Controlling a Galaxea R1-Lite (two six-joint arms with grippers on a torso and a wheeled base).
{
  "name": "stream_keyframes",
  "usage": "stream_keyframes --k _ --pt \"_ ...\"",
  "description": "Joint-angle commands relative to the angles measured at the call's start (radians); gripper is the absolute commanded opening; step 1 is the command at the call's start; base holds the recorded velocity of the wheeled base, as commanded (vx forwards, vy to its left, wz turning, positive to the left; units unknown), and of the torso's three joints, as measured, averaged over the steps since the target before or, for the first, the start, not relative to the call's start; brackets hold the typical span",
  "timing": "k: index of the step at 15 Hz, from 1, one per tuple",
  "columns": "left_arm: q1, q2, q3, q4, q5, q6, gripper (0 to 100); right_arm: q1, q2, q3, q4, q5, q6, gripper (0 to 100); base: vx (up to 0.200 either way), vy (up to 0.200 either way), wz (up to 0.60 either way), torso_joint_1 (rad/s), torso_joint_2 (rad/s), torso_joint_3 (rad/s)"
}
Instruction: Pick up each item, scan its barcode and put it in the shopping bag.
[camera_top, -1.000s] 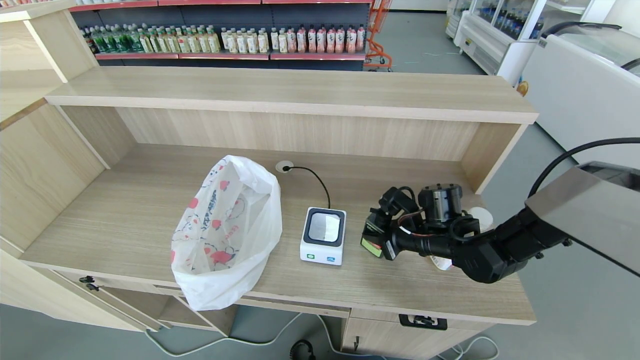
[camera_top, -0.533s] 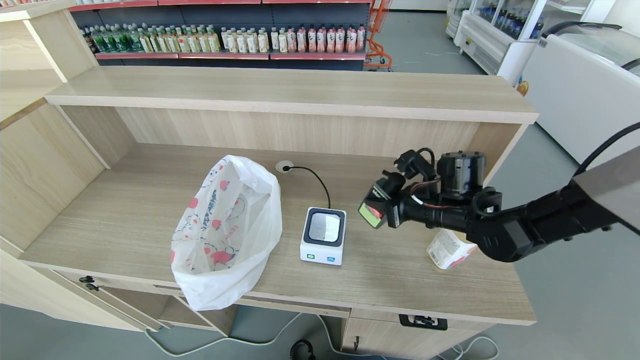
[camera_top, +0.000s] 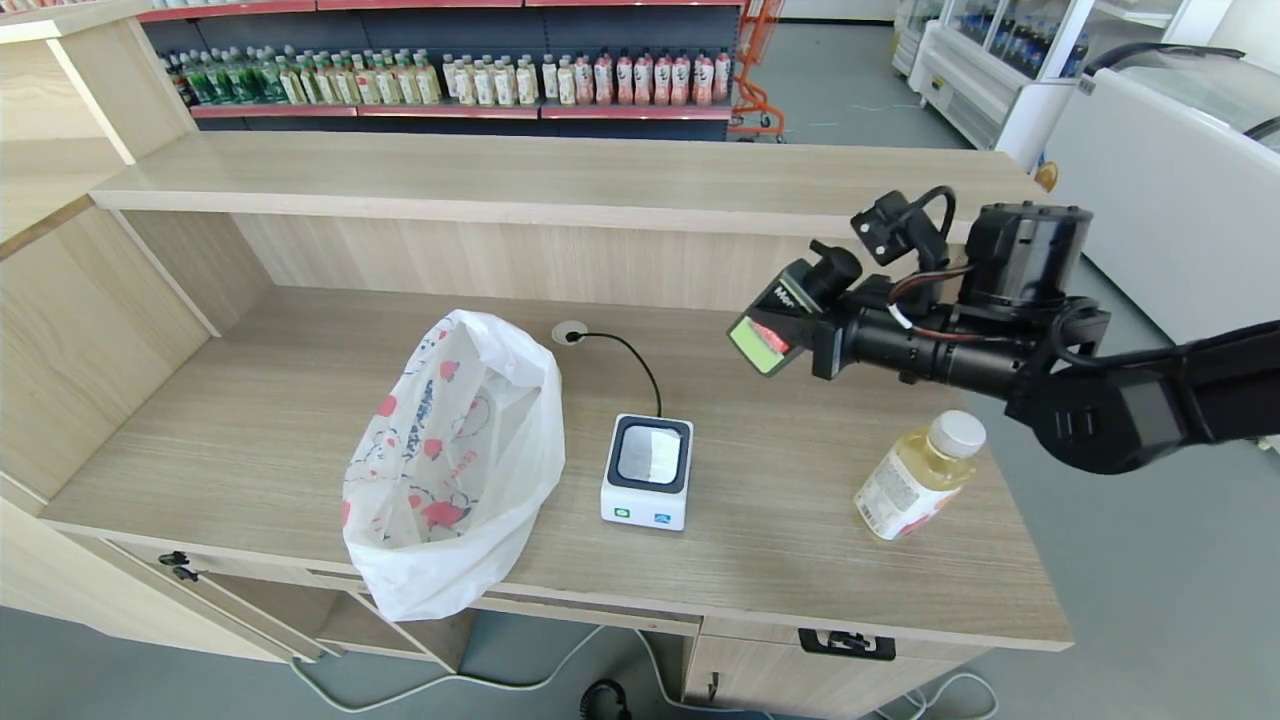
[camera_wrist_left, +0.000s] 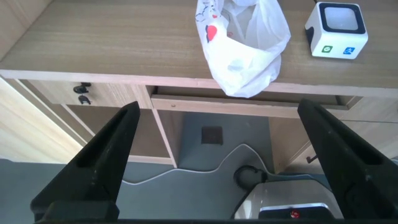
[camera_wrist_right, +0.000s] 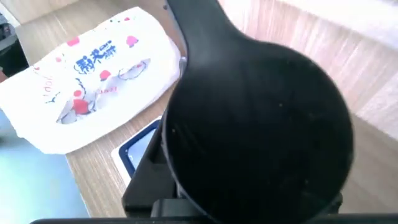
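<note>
Shop shelving (camera_top: 450, 80) is standing behind the surface (camera_top: 250, 420). Off its front edge the left end effector (camera_wrist_left: 219, 109) is hanging spread. The shopping bag (camera_top: 455, 455) is gaping near that edge, beside the upturned scanner (camera_top: 647, 470). High toward the right edge, the right end effector (camera_top: 795, 335) is pinching a small box (camera_top: 762, 343), likely for scanning; a bottle (camera_top: 915, 478) is waiting below.
</note>
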Motion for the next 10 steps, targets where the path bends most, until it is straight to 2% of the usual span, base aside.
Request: stream_keyframes --k 1,3,5,6,7,8,10 --pt "0.0 0.0 0.0 0.0 0.0 0.0 100 -0.085 -0.161 0.081 0.001 -0.001 -0.072 0 0.0 0.0 0.0 0.0 0.0 0.0" --pt "0.0 0.0 0.0 0.0 0.0 0.0 100 -0.163 -0.27 0.159 0.001 -0.005 -0.234 0 0.0 0.0 0.0 0.0 0.0 0.0" --pt "0.0 0.0 0.0 0.0 0.0 0.0 100 -0.2 -0.373 0.233 -0.023 0.005 -0.513 0 0.0 0.0 0.0 0.0 0.0 0.0" --pt "0.0 0.0 0.0 0.0 0.0 0.0 100 -0.2 -0.399 0.256 -0.04 0.011 -0.61 0 0.0 0.0 0.0 0.0 0.0 0.0" --pt "0.0 0.0 0.0 0.0 0.0 0.0 100 -0.197 -0.434 0.292 -0.112 0.098 -0.785 0 0.0 0.0 0.0 0.0 0.0 0.0" --pt "0.0 0.0 0.0 0.0 0.0 0.002 100 -0.192 -0.439 0.298 -0.163 0.265 -0.926 0 0.0 0.0 0.0 0.0 0.0 0.0" --pt "0.0 0.0 0.0 0.0 0.0 0.0 100 -0.157 -0.454 0.298 -0.171 0.5 -1.296 0 0.0 0.0 0.0 0.0 0.0 0.0"
